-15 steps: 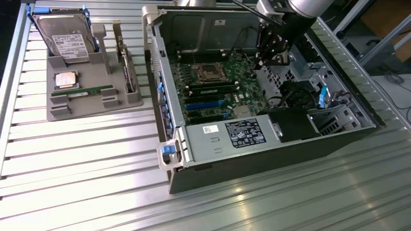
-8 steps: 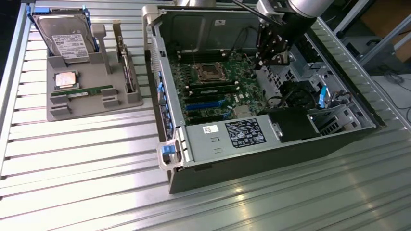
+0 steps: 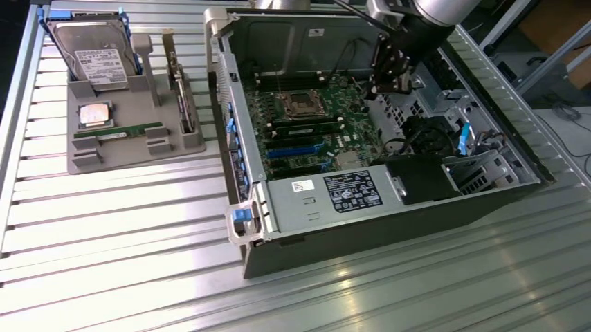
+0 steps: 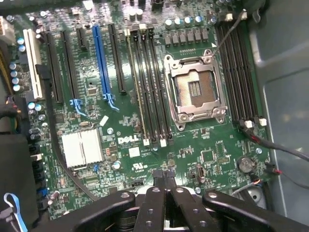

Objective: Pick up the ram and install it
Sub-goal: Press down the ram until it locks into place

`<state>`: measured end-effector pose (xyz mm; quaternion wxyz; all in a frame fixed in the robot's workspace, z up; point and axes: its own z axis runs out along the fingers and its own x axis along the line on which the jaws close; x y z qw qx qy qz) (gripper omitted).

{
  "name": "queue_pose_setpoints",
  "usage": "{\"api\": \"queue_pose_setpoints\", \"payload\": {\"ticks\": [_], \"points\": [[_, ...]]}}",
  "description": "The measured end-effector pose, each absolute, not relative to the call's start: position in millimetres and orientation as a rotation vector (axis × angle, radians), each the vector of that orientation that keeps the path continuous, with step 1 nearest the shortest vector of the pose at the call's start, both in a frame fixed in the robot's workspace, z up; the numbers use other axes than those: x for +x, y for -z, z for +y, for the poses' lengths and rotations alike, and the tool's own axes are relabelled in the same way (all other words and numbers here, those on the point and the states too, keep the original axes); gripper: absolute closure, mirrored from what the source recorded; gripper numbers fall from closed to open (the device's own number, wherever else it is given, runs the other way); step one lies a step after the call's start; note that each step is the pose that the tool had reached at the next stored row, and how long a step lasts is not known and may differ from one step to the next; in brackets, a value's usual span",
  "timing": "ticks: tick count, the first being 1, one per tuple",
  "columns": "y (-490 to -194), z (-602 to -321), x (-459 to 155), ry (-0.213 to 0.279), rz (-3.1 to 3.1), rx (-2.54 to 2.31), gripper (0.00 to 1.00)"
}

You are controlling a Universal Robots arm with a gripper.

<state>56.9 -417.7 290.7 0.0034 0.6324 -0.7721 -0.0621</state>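
The ram (image 4: pixel 136 87) stands on edge in a memory slot of the motherboard (image 4: pixel 207 154), beside the open CPU socket (image 4: pixel 195 89). In the exterior view the ram (image 3: pixel 303 130) sits among the dark slots inside the open computer case (image 3: pixel 277 207). My gripper (image 3: pixel 389 88) hangs above the board's far right side, apart from the ram. Its black fingertips (image 4: pixel 164 178) are pressed together with nothing between them. An identical green stick (image 3: pixel 129 131) lies in the grey tray (image 3: pixel 88 162) at the exterior view's left.
The tray also holds a hard drive (image 3: pixel 93 52), a CPU chip (image 3: pixel 95 114) and a wider green card (image 3: pixel 182 97) on edge. Inside the case are a power supply (image 3: pixel 323 194), black cables (image 4: pixel 63 150) and a drive cage (image 3: pixel 471 166). Everything rests on a ribbed metal table (image 3: pixel 120 242).
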Motion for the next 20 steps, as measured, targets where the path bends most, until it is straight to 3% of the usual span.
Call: {"api": "queue_pose_setpoints", "payload": {"ticks": [20], "points": [[-290.6, -417.7, 57.0, 0.186, -2.797, 1.451, 0.9]]}}
